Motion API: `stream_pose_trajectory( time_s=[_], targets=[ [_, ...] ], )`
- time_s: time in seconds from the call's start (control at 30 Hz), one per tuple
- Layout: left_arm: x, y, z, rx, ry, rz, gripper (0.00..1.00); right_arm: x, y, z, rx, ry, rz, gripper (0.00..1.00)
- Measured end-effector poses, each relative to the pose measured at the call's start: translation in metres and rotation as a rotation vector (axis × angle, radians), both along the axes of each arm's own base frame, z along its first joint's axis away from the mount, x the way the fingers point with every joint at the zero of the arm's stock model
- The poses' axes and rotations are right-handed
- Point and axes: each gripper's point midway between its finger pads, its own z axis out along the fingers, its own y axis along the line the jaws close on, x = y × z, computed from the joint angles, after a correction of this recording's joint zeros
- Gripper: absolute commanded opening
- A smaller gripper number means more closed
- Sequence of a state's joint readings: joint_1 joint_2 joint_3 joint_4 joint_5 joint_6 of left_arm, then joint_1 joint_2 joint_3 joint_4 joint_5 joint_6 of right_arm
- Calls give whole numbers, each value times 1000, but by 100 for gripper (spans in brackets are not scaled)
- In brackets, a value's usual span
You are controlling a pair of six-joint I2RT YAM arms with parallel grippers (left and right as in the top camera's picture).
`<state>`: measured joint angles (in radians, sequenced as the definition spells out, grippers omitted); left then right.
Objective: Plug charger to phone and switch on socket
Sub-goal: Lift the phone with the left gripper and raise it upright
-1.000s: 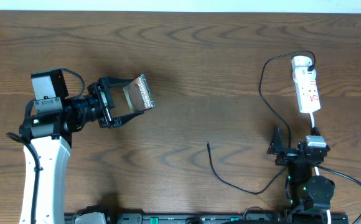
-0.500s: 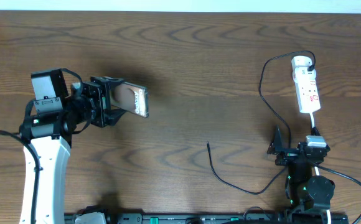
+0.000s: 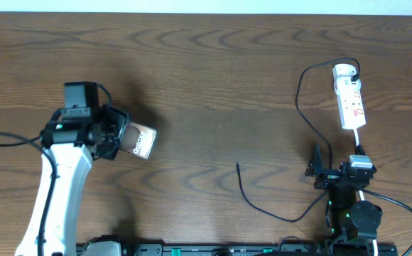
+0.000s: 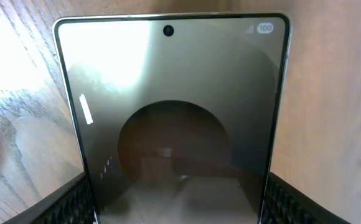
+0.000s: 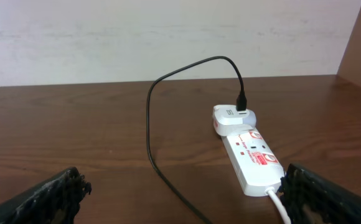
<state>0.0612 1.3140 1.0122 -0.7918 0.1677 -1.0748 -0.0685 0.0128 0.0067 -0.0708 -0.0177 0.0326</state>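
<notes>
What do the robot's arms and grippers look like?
The left arm has a long white link, black joints, a black box at the wrist and a thin black cable looping beside it. The right arm is black, with a pale block on top and small green lights. The left gripper and right gripper are black with rough textured fingers.

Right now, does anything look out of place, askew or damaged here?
Nothing looks damaged or spilled. The phone, gripped in the left hand, sits at a slant to the table edges. The charger's plug tip lies loose on the table, well apart from the phone, though its adapter is already in the socket.
</notes>
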Motion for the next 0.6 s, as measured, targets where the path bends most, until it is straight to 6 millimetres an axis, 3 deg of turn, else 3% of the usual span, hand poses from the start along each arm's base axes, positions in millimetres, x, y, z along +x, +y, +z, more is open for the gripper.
stream_pose_trajectory(
  time_s=[0.33,0.6],
  targets=[
    [20,-17,-49,1,106,10,7,0,0,0,0,0,0,99],
    [33,-41,-57,-62,88,-12,7,0,0,0,0,0,0,99]
  ],
)
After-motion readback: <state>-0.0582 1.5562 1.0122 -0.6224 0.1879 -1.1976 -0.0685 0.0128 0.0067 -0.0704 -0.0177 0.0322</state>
